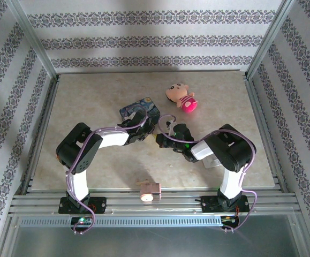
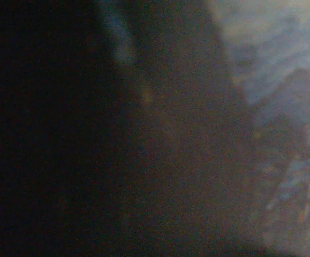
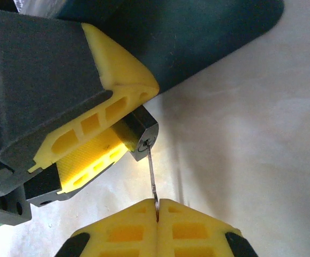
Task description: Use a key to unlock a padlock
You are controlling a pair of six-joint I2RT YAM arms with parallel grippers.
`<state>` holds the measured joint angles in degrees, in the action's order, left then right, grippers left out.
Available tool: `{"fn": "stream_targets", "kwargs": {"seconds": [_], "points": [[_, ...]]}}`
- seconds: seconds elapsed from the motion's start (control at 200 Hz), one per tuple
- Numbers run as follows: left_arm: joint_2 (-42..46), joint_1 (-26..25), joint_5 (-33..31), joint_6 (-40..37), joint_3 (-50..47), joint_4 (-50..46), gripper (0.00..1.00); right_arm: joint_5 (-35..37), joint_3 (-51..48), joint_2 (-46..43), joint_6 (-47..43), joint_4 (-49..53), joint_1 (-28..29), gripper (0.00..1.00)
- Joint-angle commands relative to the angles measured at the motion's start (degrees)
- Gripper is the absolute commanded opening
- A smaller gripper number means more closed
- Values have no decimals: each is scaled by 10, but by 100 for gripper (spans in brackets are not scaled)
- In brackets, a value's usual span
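Observation:
A tiny dark padlock (image 3: 142, 133) is clamped between the yellow fingers (image 3: 114, 64) of my left gripper (image 1: 145, 134), its keyhole face turned toward the right gripper. My right gripper (image 3: 157, 208) is shut on a thin silvery key (image 3: 152, 174). The key's blade runs straight up and its tip sits in the keyhole. In the top view both grippers meet just above the table at its middle, the right gripper (image 1: 163, 141) facing the left. The left wrist view is dark and blurred, and the padlock cannot be made out there.
A blue starry-night tin (image 1: 141, 109) lies just behind the left gripper, and the tin (image 3: 197, 32) fills the top of the right wrist view. A pink doll (image 1: 181, 97) lies at the back right. A small pink object (image 1: 149, 190) rests at the table's near edge.

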<state>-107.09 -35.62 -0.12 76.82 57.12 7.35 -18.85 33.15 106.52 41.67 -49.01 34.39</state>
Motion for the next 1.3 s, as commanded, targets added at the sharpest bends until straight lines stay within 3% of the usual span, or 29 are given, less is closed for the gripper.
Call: {"fn": "stream_targets", "kwargs": {"seconds": [0.0,0.475,0.705,1.054,1.299], "points": [[13,-4,41,45,-31,-13,9,-34,38,17,-12,-65,8,0],[58,15,47,39,-64,-19,8,-119,100,51,0,-65,8,0],[68,20,80,40,-72,-8,7,-124,113,62,8,-69,7,0],[100,37,149,25,-78,-52,6,-152,110,61,-24,-66,-6,0],[109,41,149,4,-68,-102,6,-171,111,56,-43,-68,-11,0]]}}
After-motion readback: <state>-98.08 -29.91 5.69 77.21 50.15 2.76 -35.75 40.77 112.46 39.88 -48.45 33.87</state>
